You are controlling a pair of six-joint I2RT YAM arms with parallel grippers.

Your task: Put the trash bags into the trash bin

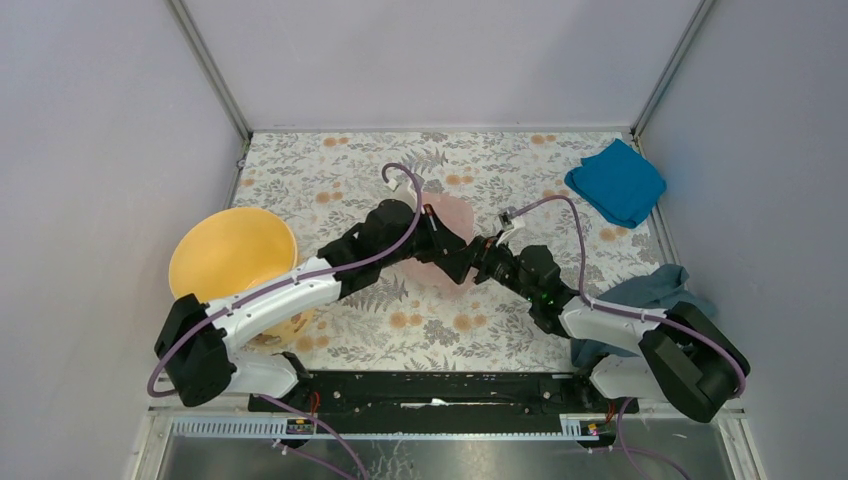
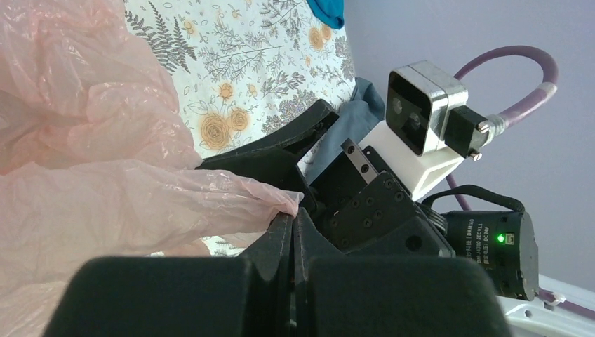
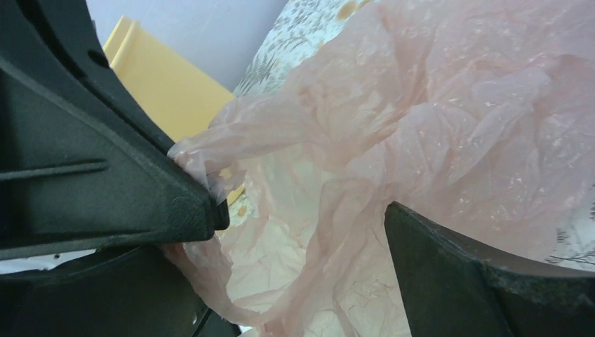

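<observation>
Pink bag (image 1: 455,215), thin and wrinkled, hangs crumpled above the middle of the flowered table (image 1: 500,330), between the two grippers. It is not in the yellow bin (image 1: 232,250), which stands well apart at the table's left edge, beside the left arm. The left gripper (image 2: 293,214) is closed tight, with a corner of the film pinched between its fingers. The right gripper (image 3: 302,210), just beside it, gapes wide open — film bulges between its spread fingers, but they grip nothing. A blue cloth (image 1: 615,182) lies at the far right corner — a teal cloth (image 1: 650,290) by the right arm.
</observation>
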